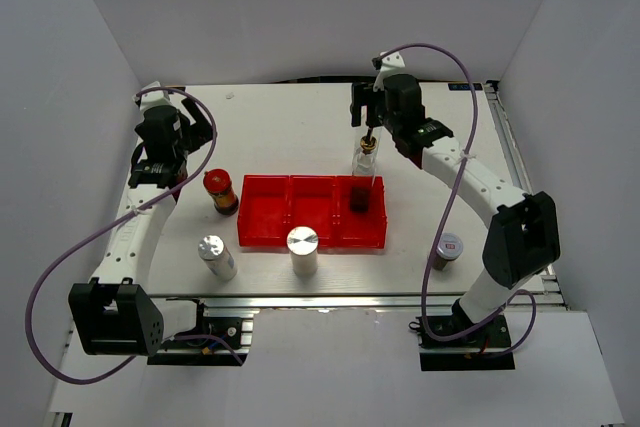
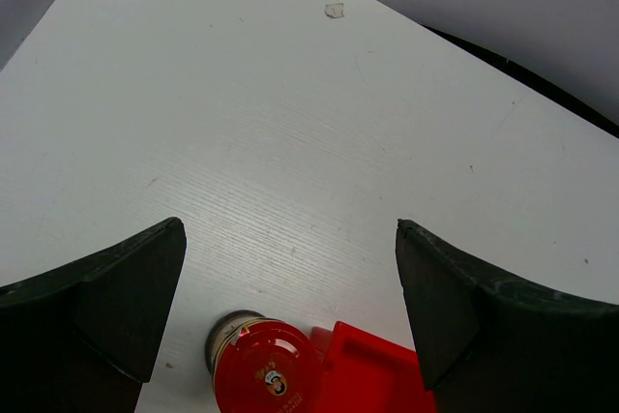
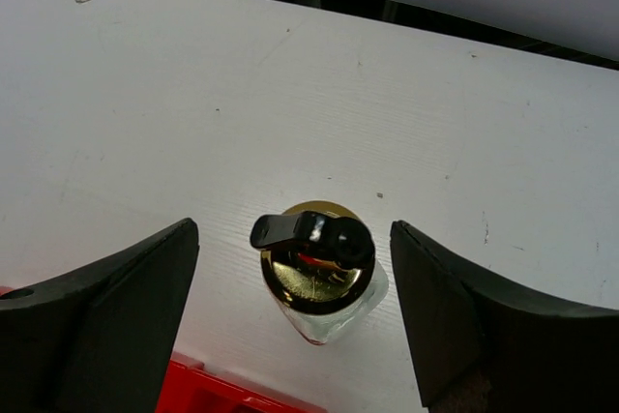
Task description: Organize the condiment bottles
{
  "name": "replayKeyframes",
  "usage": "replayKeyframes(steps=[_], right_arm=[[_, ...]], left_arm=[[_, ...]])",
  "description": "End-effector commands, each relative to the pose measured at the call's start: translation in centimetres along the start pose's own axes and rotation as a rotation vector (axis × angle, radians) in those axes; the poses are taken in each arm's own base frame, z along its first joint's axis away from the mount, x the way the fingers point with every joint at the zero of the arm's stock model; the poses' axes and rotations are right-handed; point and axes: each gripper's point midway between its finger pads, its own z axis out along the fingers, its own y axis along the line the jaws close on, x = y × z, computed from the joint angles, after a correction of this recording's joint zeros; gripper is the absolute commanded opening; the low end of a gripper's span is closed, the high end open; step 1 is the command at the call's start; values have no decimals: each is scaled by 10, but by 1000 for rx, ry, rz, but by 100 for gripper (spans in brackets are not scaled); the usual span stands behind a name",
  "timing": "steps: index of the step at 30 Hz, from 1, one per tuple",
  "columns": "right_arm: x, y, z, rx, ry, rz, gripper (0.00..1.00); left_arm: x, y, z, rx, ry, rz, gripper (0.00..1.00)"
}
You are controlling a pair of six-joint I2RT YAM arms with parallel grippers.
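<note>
Right tool (image 3: 292,234) spread astride the clear gold-spouted bottle (image 3: 319,287) behind the red tray (image 1: 265,212), gaps either side; my left tool (image 2: 290,234) spread too, the red-lidded jar (image 2: 259,372) cut off at my view's edge. White counter (image 1: 290,127), pale walls (image 1: 90,47).

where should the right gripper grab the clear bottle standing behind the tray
Take the clear bottle by its glass body just below the gold cap, coming in nearly level from the side. It stands upright with the red tray close on its near side, and the open right gripper straddles it.
</note>
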Motion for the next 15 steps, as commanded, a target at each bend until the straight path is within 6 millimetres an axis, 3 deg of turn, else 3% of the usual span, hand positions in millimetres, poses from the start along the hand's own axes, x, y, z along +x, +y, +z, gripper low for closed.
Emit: replayKeyframes(steps=[1,5,10,15], right_arm=[[-37,-4,2,33,-122,42,82],[-37,-12,3,76,-137,54,75],[-36,-16,4,97,-142,44,58],[-30,-18,9,100,-124,38,63]], left_arm=[[-13,-3,-3,5,-30,-3,98],[-8,-2,0,3,-14,1,98],[-6,-3,1,6,-6,2,98],[-5,-2,1,4,-8,2,98]])
